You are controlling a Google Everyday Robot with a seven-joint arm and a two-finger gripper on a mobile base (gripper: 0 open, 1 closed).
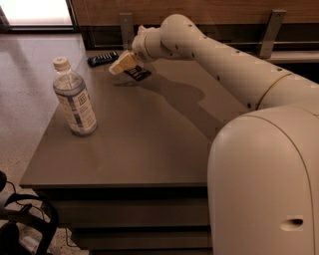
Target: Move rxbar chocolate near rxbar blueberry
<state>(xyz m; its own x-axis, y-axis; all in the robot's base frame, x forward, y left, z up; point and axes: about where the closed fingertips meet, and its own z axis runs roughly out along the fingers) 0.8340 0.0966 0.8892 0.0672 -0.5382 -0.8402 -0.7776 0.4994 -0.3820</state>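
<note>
On my feed a grey-brown table fills the middle, with my gripper hanging over its far part. A clear bottle stands upright on the left side of the table, well apart from the far edge, with a white cap and a pale label. Left of the table I see pale speckled floor. Behind runs a wooden wall panel with two metal brackets. Black straps lie at the lower left.

The arm reaches forward and leftward, extended; its gripper angles downward at the far end, open above the rxbar chocolate.
</note>
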